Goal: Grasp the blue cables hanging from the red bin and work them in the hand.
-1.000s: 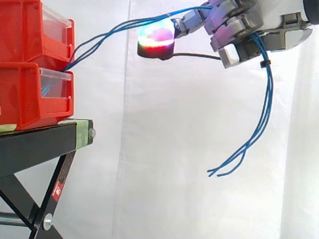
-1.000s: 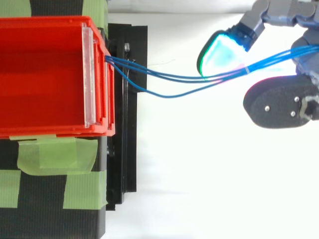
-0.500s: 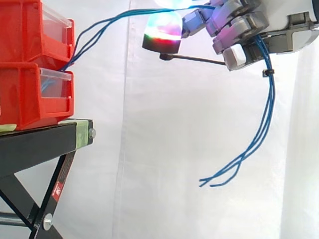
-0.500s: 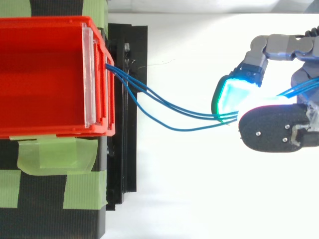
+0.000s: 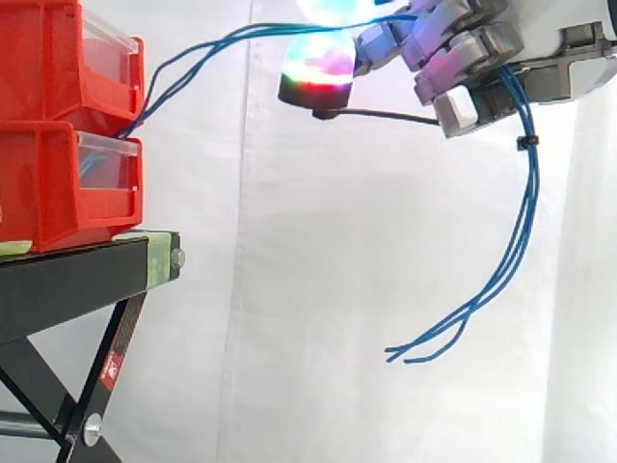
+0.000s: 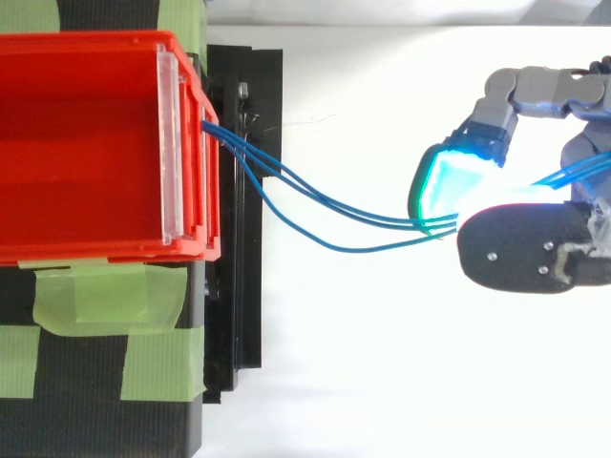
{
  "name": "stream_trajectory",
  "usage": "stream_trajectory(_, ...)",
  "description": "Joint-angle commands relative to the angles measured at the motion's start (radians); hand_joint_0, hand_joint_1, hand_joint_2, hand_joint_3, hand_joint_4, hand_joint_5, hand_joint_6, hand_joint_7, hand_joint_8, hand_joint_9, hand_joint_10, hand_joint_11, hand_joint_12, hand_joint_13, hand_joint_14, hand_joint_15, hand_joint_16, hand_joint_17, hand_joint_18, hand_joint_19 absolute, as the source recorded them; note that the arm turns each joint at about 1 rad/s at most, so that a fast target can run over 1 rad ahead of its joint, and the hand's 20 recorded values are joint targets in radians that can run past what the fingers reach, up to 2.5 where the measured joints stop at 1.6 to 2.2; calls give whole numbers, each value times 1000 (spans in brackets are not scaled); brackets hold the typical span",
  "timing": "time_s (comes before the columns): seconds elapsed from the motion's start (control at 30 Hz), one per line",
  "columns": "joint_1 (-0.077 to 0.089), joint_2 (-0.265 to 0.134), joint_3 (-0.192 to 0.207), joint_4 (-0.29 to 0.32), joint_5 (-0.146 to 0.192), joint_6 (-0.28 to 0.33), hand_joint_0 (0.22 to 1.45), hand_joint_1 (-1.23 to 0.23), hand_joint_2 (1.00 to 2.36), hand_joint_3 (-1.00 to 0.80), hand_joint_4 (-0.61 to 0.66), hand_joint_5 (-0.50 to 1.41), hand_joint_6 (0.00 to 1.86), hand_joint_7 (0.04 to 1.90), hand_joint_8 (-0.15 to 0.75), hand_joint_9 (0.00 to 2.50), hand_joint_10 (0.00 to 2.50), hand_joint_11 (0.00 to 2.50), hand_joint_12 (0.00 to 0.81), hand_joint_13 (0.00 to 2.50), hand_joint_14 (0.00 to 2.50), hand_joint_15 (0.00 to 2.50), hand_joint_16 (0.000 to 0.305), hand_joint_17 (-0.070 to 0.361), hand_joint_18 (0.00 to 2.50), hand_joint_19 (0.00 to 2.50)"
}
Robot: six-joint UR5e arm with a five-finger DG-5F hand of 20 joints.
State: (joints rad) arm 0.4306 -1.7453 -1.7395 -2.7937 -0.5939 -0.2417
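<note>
Blue cables (image 6: 382,218) stay pinched; robot hand (image 5: 470,56) clearly shifted.

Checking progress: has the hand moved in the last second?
Yes. In the top view the hand slid sideways along the front of the red bin, toward the green tape.

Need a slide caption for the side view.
Hand pinches blue cables strung from the red bin, loose ends dangling below.
</note>
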Motion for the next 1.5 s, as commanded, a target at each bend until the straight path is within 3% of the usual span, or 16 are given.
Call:
stream_trajectory(0.0,0,0,-2,0,2,-1,937,-652,1021,173,295,454,4,1396,512,1252,2500,2500,657,1546,2500,2073,70,158,1882,454)
stream_trajectory(0.1,0,1,0,0,2,-1,844,-647,1025,-252,289,428,6,1370,549,1183,2500,2500,680,1486,2500,2081,66,148,1751,464)
stream_trajectory(0.13,-1,0,-2,0,3,-4,862,-644,1019,-545,285,418,8,1356,558,1154,2500,2500,679,1450,2500,2077,60,136,1691,516)
stream_trajectory(0.2,-3,0,-2,2,8,-10,931,-635,1024,-424,291,415,9,1328,559,1142,2500,2500,682,1439,2500,2072,60,134,1682,531)
stream_trajectory(0.27,-4,0,0,8,14,-19,970,-652,1029,-19,281,390,9,1299,520,1096,2500,2500,670,1426,2500,2073,61,136,1692,536)
stream_trajectory(0.3,-3,1,0,11,16,-21,969,-652,1029,19,287,387,8,1297,514,1094,2500,2500,668,1426,2500,2099,62,138,1697,538)
stream_trajectory(0.43,-3,0,0,25,19,-30,909,-635,1022,-449,283,388,10,1293,539,1093,2500,2500,661,1402,2500,2093,59,133,1665,567)
stream_trajectory(0.53,-1,1,0,34,20,-34,994,-646,1028,-160,288,385,11,1282,524,1071,2500,2500,669,1401,2500,2091,59,133,1663,579)
stream_trajectory(0.6,-1,0,0,39,22,-36,988,-644,1028,-124,290,382,11,1277,518,1065,2500,2500,670,1393,2500,2101,59,133,1659,599)
stream_trajectory(0.67,0,1,0,39,22,-36,888,-636,1018,-590,293,375,12,1267,529,1064,2500,2500,669,1387,2500,2101,59,133,1651,602)
stream_trajectory(0.73,0,0,0,39,23,-36,876,-630,1012,-734,295,369,11,1262,530,1063,2500,2500,668,1384,2500,2093,59,133,1647,597)
stream_trajectory(0.97,0,0,0,46,28,-41,1040,-693,1027,-365,304,355,11,1255,517,1046,2500,2500,658,1377,2500,2084,56,127,1650,623)
stream_trajectory(1.1,0,0,0,49,28,-42,1072,-721,1031,-156,304,366,10,1276,395,1009,2500,2500,645,1363,2500,2135,58,131,1614,565)
stream_trajectory(1.2,2,1,0,56,28,-39,1080,-721,1030,-195,299,374,9,1283,458,1023,2500,2500,653,1364,2500,2110,57,128,1605,590)
stream_trajectory(1.33,8,0,0,63,31,-34,1051,-718,1021,-504,303,349,9,1244,474,1027,2500,2500,642,1364,2500,2106,57,128,1674,693)
stream_trajectory(1.47,11,0,0,68,34,-24,1180,-727,1022,-457,288,364,10,1258,282,944,2500,2500,623,1291,2500,2086,59,133,1436,394)
